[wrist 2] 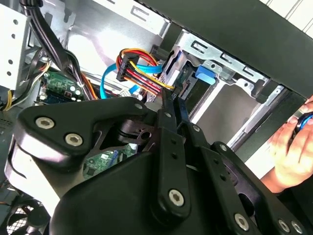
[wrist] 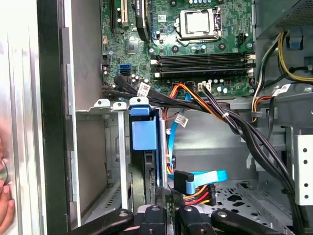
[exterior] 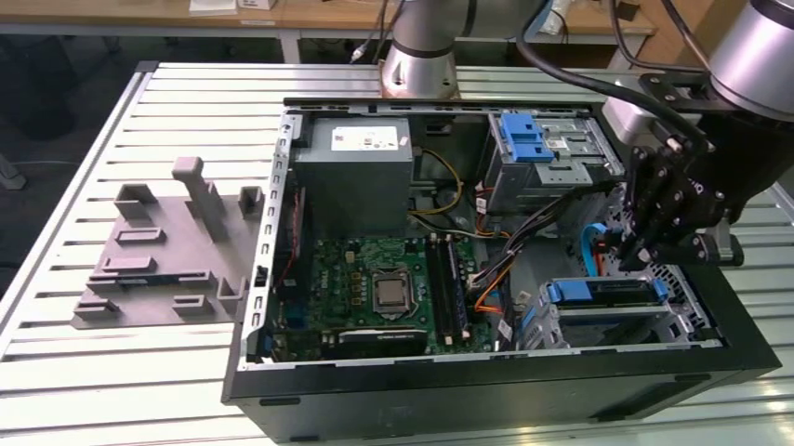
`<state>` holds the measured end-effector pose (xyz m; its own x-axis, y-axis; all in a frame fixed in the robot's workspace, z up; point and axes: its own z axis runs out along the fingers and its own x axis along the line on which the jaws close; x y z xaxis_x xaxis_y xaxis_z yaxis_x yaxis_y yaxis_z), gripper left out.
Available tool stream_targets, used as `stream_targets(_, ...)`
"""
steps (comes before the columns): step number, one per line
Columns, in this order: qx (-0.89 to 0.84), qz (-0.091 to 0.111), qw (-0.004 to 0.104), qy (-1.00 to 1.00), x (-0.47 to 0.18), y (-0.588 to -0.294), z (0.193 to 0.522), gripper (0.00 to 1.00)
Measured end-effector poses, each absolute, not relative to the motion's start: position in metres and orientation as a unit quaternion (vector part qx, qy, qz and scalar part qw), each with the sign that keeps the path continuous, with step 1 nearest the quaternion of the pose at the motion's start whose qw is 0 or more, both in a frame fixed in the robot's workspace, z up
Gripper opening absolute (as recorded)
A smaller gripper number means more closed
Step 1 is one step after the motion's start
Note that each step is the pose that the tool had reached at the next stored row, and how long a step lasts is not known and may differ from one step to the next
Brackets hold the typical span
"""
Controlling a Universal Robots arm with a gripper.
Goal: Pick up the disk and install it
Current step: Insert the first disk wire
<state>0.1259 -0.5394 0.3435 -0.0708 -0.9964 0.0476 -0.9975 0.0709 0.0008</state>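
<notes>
Tool point(exterior: 645, 255) over the drive cage, grip unclear, disk point(wrist: 145, 134) mostly hidden in bay

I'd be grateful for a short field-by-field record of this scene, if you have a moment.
gripper: low inside the computer case, at the drive cage
disk: in the drive cage, blue frame edge showing
case: open, on the slatted table
person's hand: outside the case wall, near the cage
</notes>
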Motion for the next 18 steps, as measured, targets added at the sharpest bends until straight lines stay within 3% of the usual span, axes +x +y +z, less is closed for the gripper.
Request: stream_targets(18, 0.673, 0.015, 0.018, -0.739, 0.1255, -0.5502, 0.3373, 0.16)
